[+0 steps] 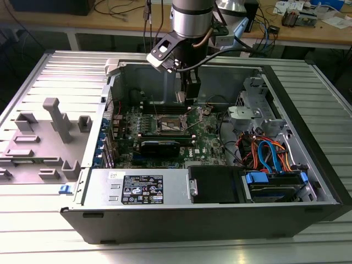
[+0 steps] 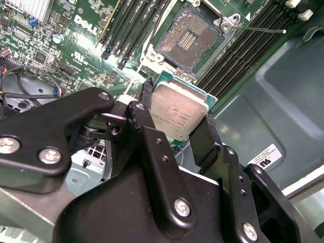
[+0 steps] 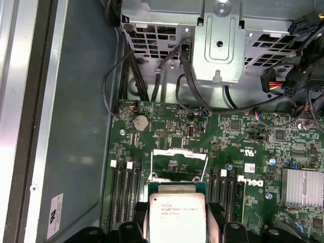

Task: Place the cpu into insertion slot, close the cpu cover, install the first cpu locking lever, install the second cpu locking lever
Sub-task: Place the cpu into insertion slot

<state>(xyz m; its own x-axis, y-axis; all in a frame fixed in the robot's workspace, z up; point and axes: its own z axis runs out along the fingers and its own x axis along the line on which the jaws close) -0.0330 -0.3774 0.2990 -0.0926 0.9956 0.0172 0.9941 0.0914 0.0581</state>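
In both wrist views my gripper is shut on the cpu, a flat square chip with a silver top, gripped by its two opposite edges. It hangs in the air above the green board, short of the insertion slot, which lies open with its greyish contact field bare. The cpu cover, a thin silver frame, stands swung up at the slot's edge. A thin wire locking lever sticks out beside the slot. In the exterior view the gripper hovers inside the case just behind the slot.
Black memory slots flank the socket on both sides. A long black block lies just in front of it. A metal drive cage with cables, a power supply and the case walls close in the board. Grey fixtures stand outside.
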